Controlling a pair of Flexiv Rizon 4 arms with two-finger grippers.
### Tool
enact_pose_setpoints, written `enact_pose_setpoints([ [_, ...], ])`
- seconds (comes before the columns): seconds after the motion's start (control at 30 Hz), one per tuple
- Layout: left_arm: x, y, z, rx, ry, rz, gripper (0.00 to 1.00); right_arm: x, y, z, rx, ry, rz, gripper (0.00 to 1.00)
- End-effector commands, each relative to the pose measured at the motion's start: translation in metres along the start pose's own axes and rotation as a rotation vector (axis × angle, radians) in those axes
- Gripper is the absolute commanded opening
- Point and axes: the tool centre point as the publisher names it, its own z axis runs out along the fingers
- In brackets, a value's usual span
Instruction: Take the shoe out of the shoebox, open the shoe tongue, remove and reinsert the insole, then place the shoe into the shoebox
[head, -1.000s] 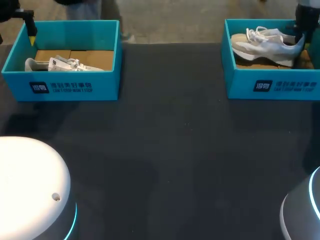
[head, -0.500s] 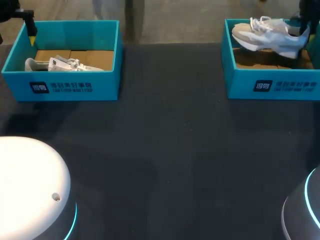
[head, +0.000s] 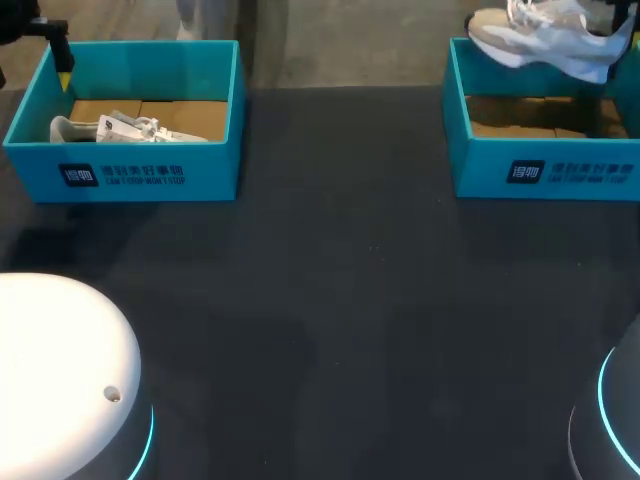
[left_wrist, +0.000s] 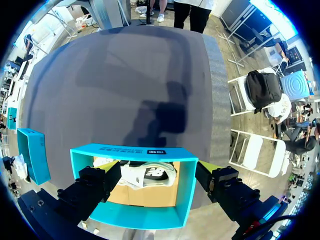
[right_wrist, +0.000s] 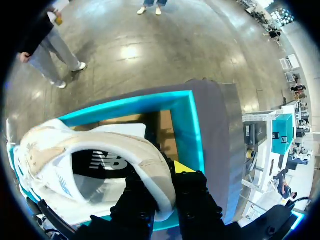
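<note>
White shoe (head: 545, 40), pinched in the right gripper's (right_wrist: 167, 197) jaws, is hanging above its 1 o'clock shoebox (head: 545, 170), left gripper's (left_wrist: 157, 175) jaws wide: only the first step is nearing completion.

Shoe (head: 545, 40) above right shoebox (head: 545, 172); second shoe (head: 120, 128) in left shoebox (head: 130, 176).

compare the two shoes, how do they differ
The left shoe lies low inside the left shoebox; the right shoe hangs above the right shoebox. No tool touches the left shoe; the right tool pinches the right shoe's heel. Both are pale laced sneakers.
</note>
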Motion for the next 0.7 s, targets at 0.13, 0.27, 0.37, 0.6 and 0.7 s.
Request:
enact_pose_setpoints([
  [0.13,0.0,-0.001,-0.001,-0.001,0.001,0.0,1.0,-0.005,-0.021,-0.043,-0.089,-0.006,-0.022,0.0],
  [0.27,0.0,-0.001,-0.001,-0.001,0.001,0.0,1.0,-0.005,-0.029,-0.05,-0.103,-0.013,-0.028,0.0],
  [0.37,0.0,-0.001,-0.001,-0.001,0.001,0.0,1.0,-0.004,-0.038,-0.057,-0.119,-0.028,-0.029,0.0],
  [0.6,0.0,-0.001,-0.001,-0.001,0.001,0.0,1.0,0.0,-0.064,-0.07,-0.138,-0.036,-0.034,0.0],
  [0.7,0.0,-0.001,-0.001,-0.001,0.001,0.0,1.0,0.004,-0.077,-0.075,-0.146,-0.035,-0.047,0.0],
])
